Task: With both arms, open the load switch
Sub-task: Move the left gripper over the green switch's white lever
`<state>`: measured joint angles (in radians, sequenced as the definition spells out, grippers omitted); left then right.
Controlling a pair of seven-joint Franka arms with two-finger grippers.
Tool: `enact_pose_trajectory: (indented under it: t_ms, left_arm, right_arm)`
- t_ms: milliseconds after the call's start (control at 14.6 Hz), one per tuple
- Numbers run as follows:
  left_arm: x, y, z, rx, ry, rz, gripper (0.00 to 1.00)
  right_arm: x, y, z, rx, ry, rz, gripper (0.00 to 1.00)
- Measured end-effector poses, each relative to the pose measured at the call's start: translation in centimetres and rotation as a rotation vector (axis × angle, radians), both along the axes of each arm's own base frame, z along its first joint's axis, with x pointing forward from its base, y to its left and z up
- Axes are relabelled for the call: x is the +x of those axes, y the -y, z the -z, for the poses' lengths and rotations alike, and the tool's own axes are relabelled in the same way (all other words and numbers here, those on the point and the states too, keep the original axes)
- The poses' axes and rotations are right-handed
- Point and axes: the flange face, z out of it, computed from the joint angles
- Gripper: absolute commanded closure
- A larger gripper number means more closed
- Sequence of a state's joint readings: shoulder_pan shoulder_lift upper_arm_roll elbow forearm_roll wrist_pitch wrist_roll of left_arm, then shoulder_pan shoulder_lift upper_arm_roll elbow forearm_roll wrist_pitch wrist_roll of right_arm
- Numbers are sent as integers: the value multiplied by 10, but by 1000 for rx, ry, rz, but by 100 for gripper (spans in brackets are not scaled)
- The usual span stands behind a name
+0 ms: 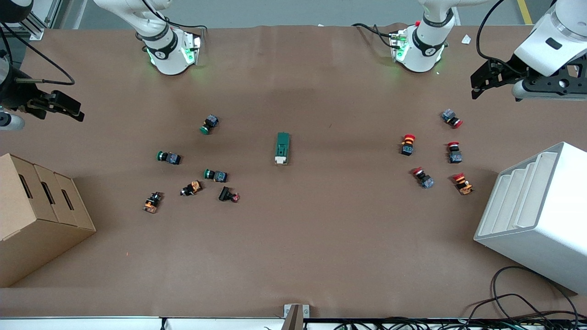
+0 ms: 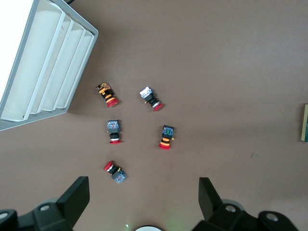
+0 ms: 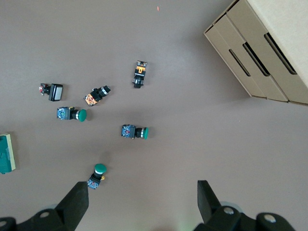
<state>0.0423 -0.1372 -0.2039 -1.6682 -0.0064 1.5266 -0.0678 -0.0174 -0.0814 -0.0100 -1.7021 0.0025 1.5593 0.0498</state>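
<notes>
The load switch (image 1: 283,147), a dark green block with a white lever end pointing toward the front camera, lies flat at the middle of the table. Its edge shows in the left wrist view (image 2: 305,122) and in the right wrist view (image 3: 6,153). My left gripper (image 1: 477,86) hangs open and empty in the air over the left arm's end of the table, well away from the switch; in its own view (image 2: 143,192) bare table shows between the fingers. My right gripper (image 1: 73,111) hangs open and empty over the right arm's end, in its own view (image 3: 142,192).
Green and orange push buttons (image 1: 215,175) lie scattered toward the right arm's end. Red-capped buttons (image 1: 407,144) lie toward the left arm's end. A cardboard box (image 1: 32,215) stands at the right arm's end, and a white slotted rack (image 1: 532,215) at the left arm's end.
</notes>
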Motion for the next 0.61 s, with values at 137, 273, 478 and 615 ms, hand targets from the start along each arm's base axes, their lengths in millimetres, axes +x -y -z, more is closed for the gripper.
enact_pose_trajectory:
  t_ms: [137,273,478,615]
  left_arm:
    - [0,1,-1,0,1,2,0]
    - [1,5,-3,-5,6,10,0]
    - [4,54,-11,-33,26,102,0]
    - [-1,98,-6,-37,11,181,0]
  right_arm:
    - [0,0,0,1,-2,-8,0]
    - [-1,0,1,1,-7,-17,0]
    - [-1,-1,1,2,-11,-23,0]
    - [-2,-1,1,2,-14,-25,0]
